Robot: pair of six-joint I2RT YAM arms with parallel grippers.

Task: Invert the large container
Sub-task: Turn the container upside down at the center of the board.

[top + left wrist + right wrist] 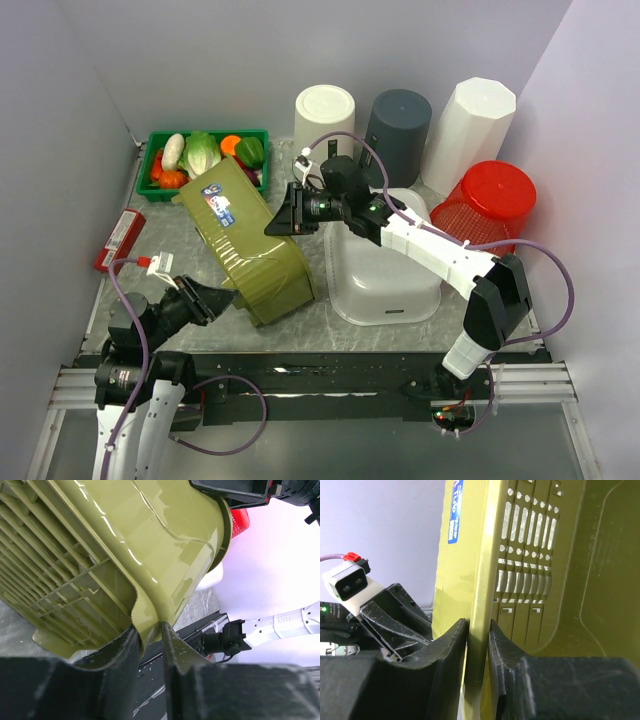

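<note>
From above, the large container [250, 250], an olive-green plastic bin with glossy walls and a blue-and-white sticker [220, 205] on one long side, lies tipped on its side left of centre on the table [310, 322], running diagonally from far left to near right. The left gripper [225, 297] pinches its near-left edge and the right gripper [280, 218] pinches its far-right rim, so both hold it. Just right of it a white tub [385, 275] sits bottom-up under the right arm. Behind it are a green tray [208, 135] of toy vegetables [200, 152], a white bin [325, 115], a dark grey bin [398, 120], a faceted white bin [470, 120] and a red mesh basket [495, 205]. A red packet [120, 240] lies at the left edge. The tabletop is grey and marbled, closed in by plain pale lilac walls [70, 110]. In the left wrist view, the two dark fingers [122, 652] close on a curved lip of the bin. A ribbed grid of moulded slats fills the left, a smooth shiny wall rises on the right, and a bit of the red basket shows beyond the rim. In the right wrist view, the fingers [451, 650] press on either side of a thin upright rim. To its right is a wall pierced with rows of slots and round holes, and the sticker sits high on the outer face, with the pale wall behind it.
</note>
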